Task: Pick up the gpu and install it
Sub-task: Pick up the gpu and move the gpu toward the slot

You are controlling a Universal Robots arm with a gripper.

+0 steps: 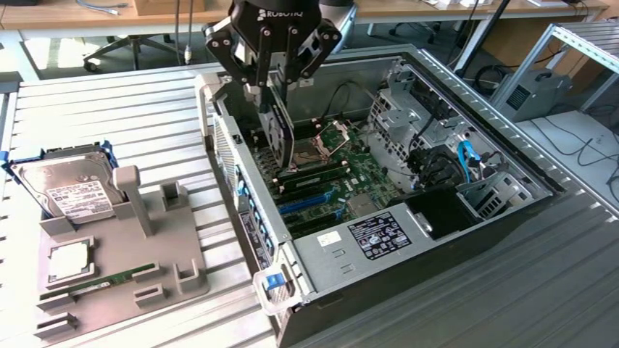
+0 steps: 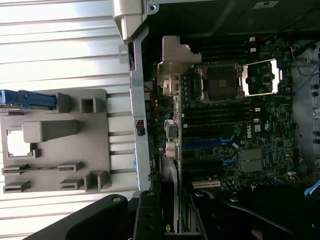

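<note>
Pincer [image 1: 275, 88] pinching upright gpu [image 1: 281, 138], over open computer case [image 1: 334, 250], motherboard [image 1: 363, 177] lying inside

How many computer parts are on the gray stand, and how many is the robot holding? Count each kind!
Hard drive: 1
Green memory stick: 1
Square silver chip: 1
Graphics card, held in the gripper over the open computer: 1
Total: 4

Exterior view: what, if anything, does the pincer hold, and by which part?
The pincer holds the gpu by its top edge, the card hanging upright over the motherboard.
</note>
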